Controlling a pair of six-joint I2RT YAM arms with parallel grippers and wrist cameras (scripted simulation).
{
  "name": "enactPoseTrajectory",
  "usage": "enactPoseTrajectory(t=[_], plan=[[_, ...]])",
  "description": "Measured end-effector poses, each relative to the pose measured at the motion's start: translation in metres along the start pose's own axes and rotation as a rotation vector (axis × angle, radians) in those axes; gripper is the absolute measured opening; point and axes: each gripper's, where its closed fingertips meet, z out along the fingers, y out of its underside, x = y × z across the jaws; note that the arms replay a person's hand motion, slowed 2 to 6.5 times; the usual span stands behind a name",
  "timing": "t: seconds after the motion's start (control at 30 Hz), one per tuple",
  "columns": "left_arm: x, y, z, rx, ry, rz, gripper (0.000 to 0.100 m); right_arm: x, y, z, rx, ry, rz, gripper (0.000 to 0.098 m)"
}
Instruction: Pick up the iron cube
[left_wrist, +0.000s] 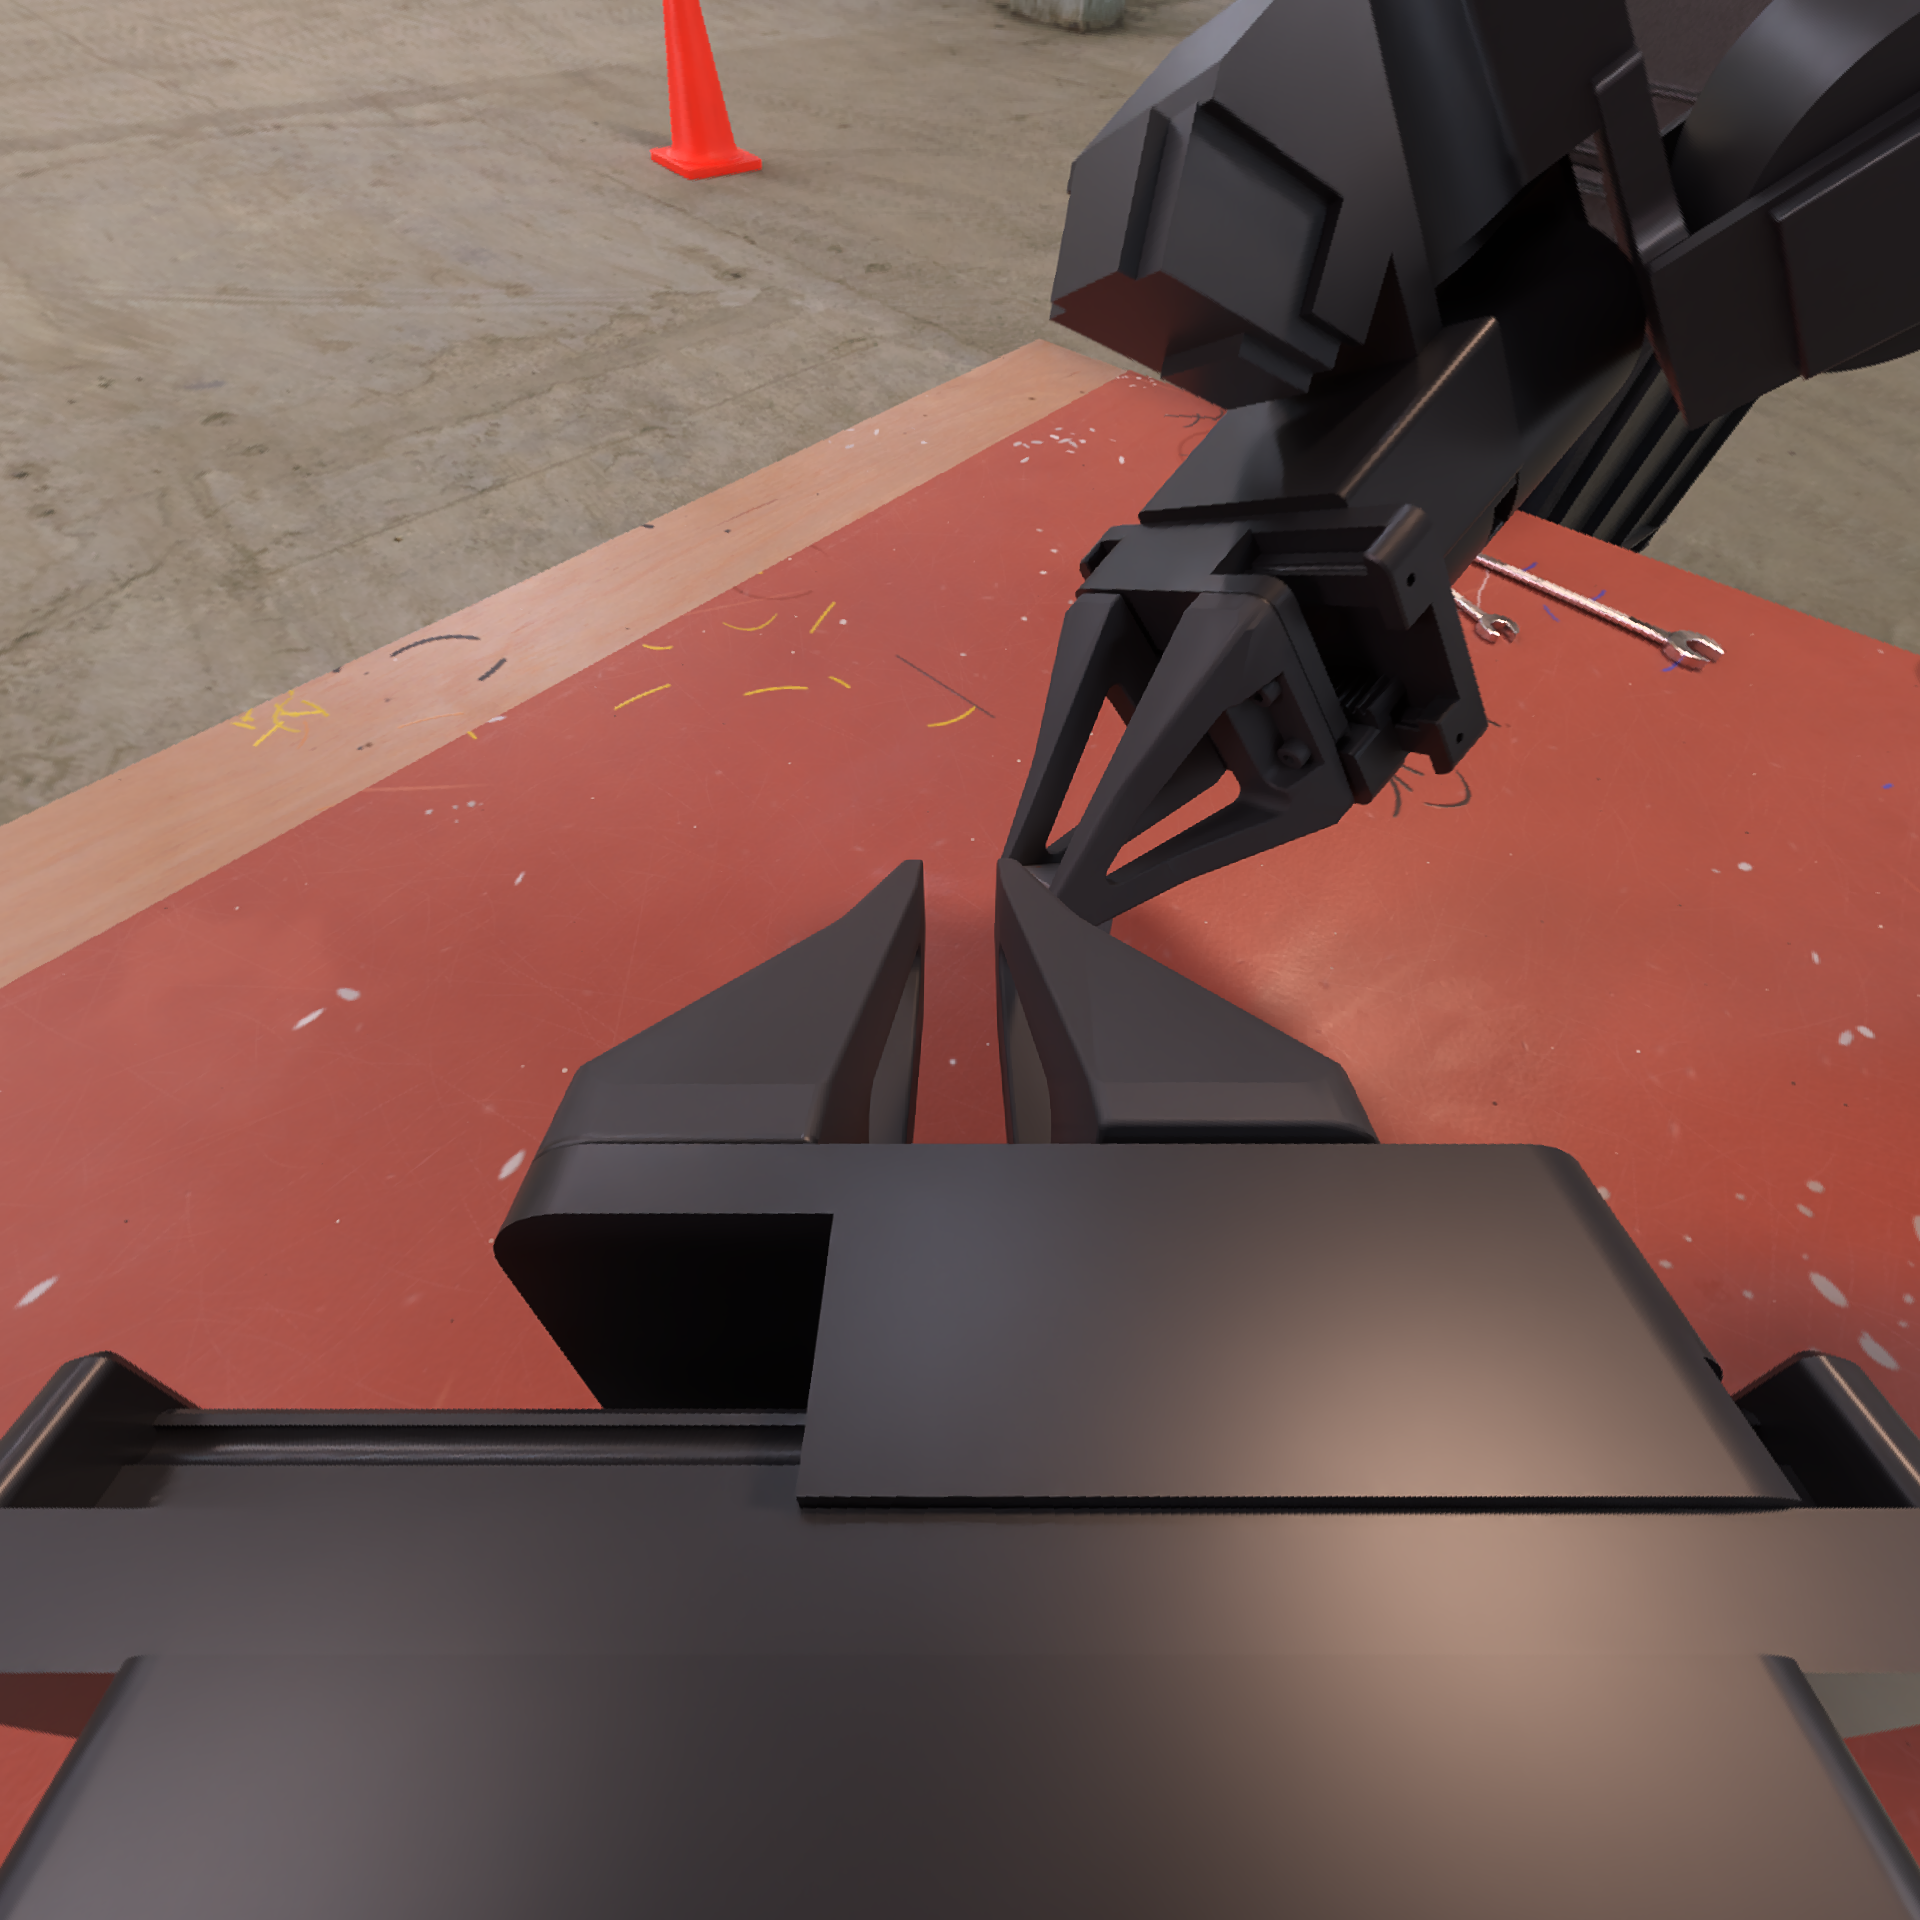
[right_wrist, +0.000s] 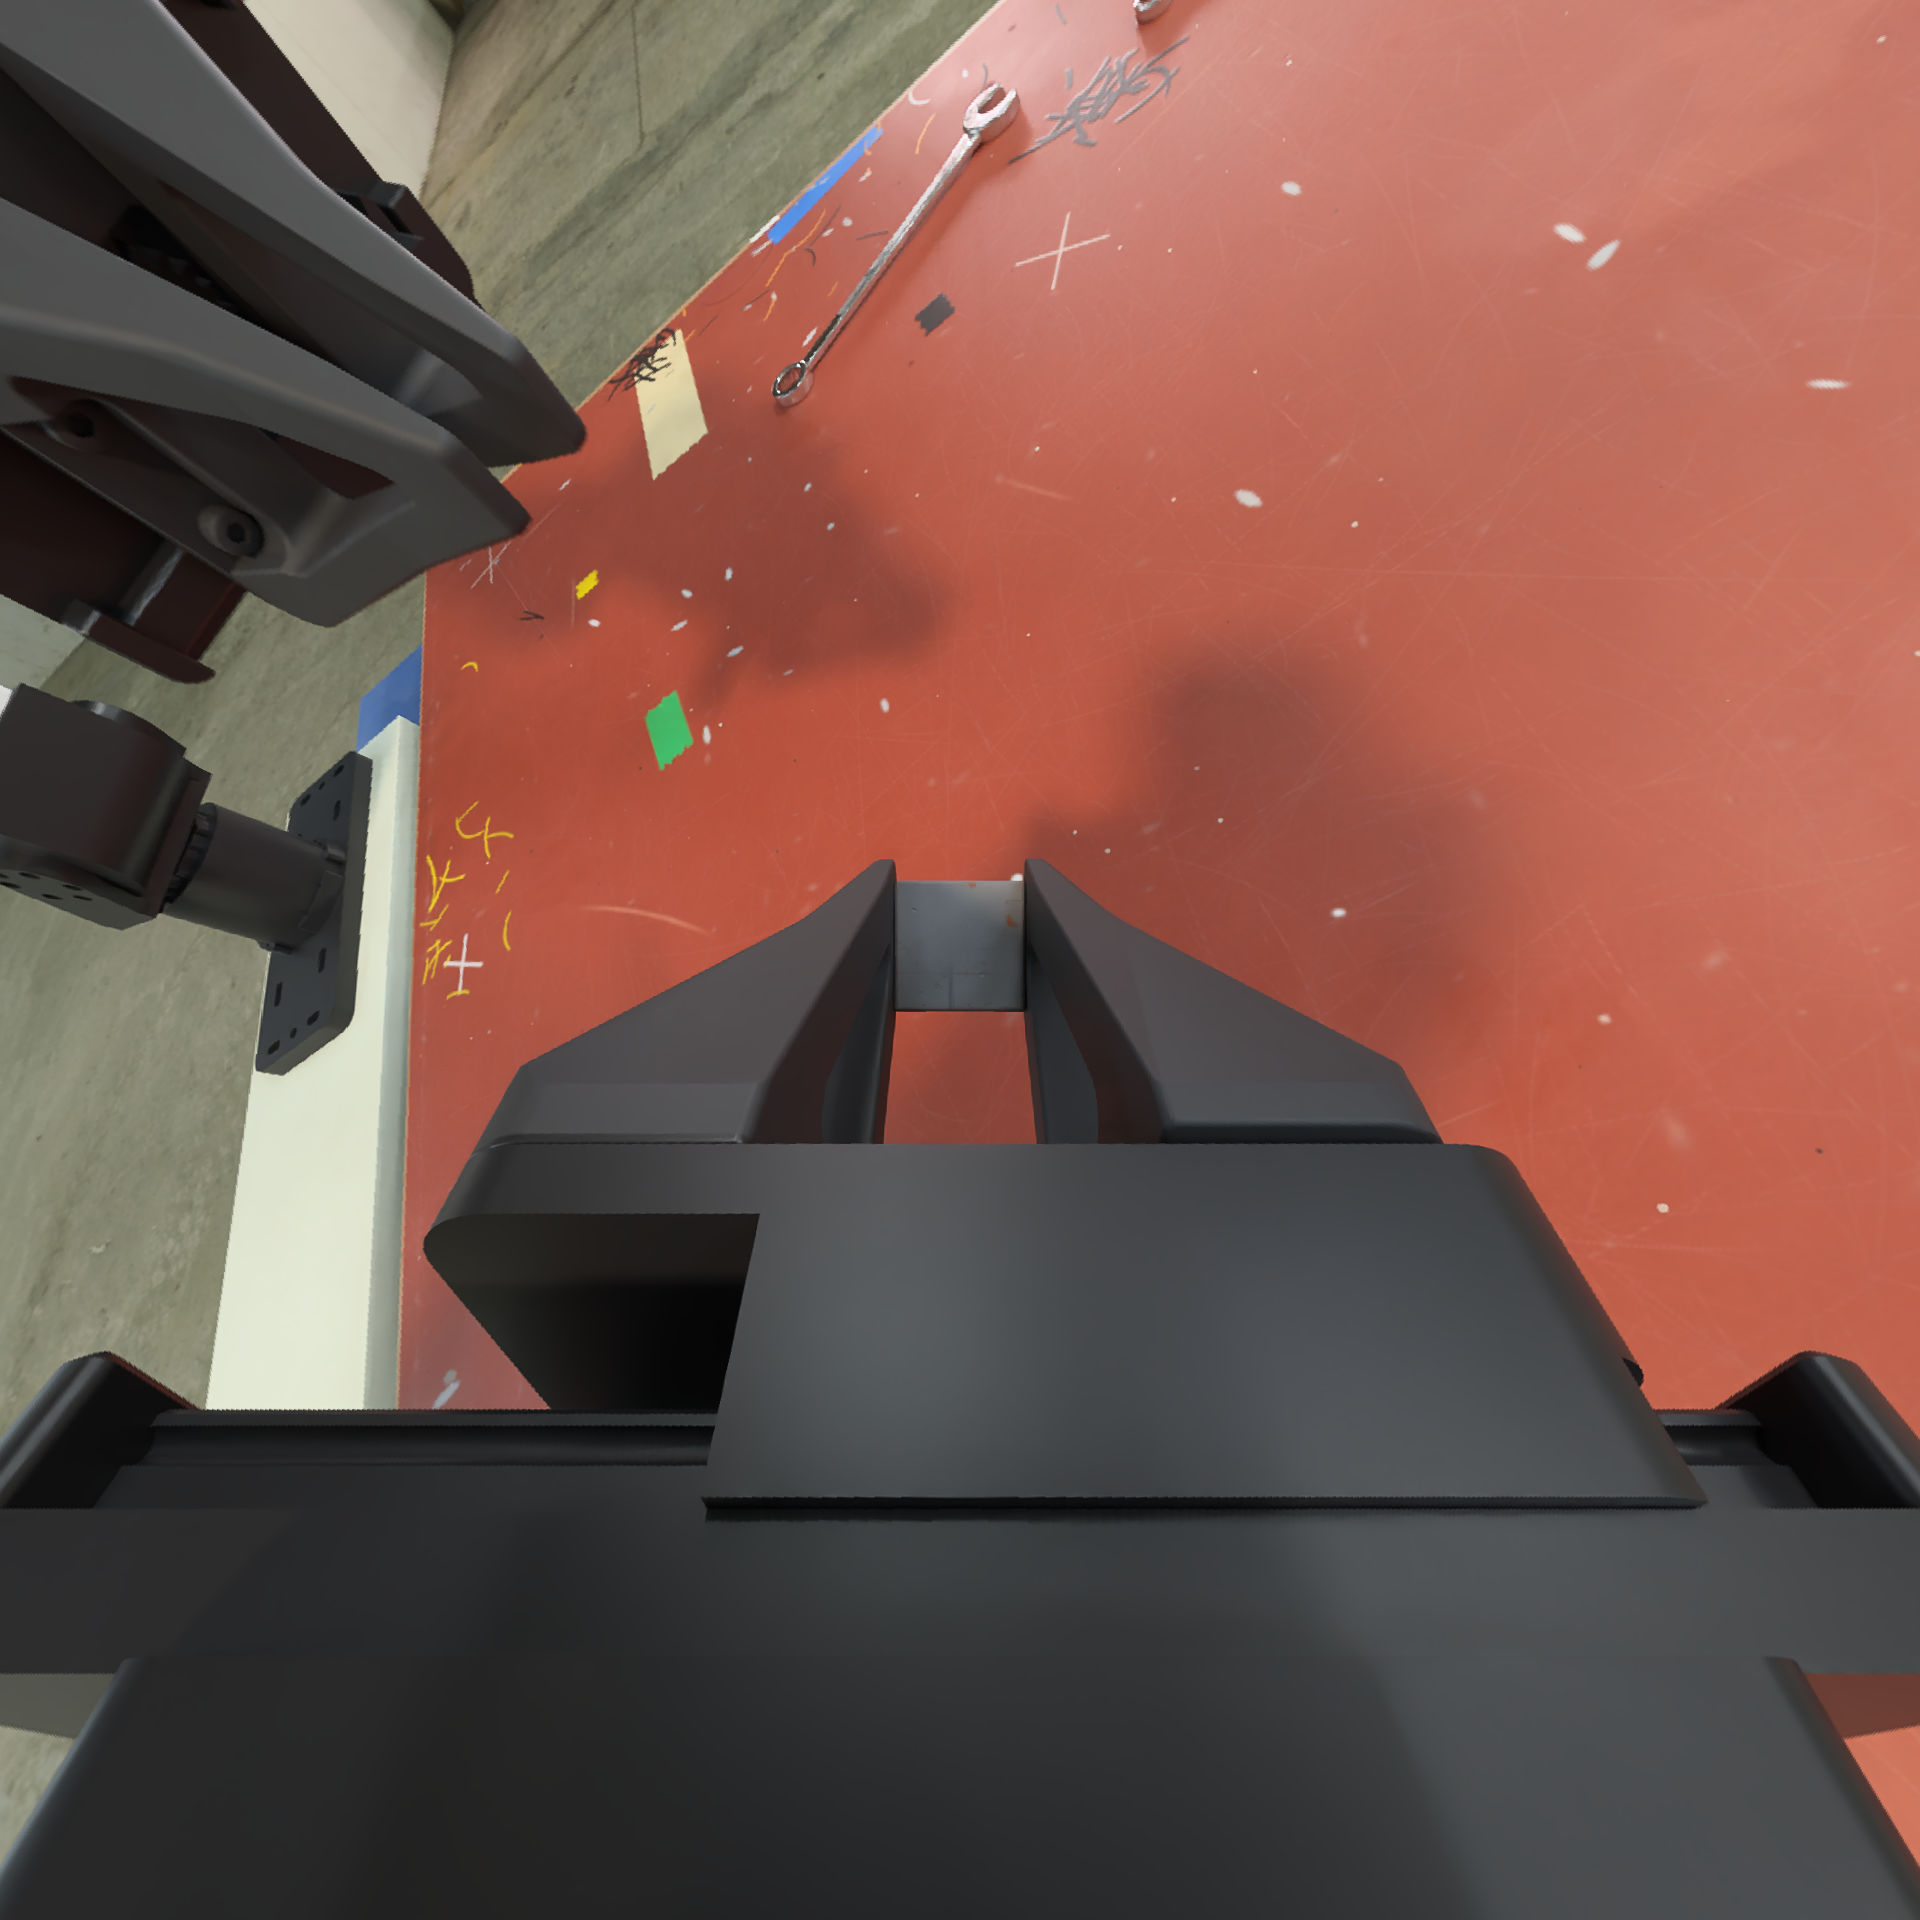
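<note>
The right pincer (right_wrist: 959, 940) is clamping the grey iron cube (right_wrist: 958, 945) between its fingertips, with the red surface (right_wrist: 1351, 623) in view around it. The left pincer (left_wrist: 958, 904) is sitting nearly closed, gripping nothing. A wrench (right_wrist: 894, 244) is lying well apart from the cube.

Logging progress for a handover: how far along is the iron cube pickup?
Done: the right tool has closed on the iron cube, both fingers against its sides. In hand: whether it has left the red table cannot be told. The left tool is nearly shut, holds nothing.
</note>
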Motion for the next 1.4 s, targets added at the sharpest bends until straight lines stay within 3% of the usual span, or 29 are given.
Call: enactPoseTrajectory(t=[1.4], plan=[[0.001, 0.001, 0.008, 0.129, -0.152, 0.122, 0.012, -0.019, -0.018, -0.006, 0.037, -0.048, 0.004, 0.0201]])
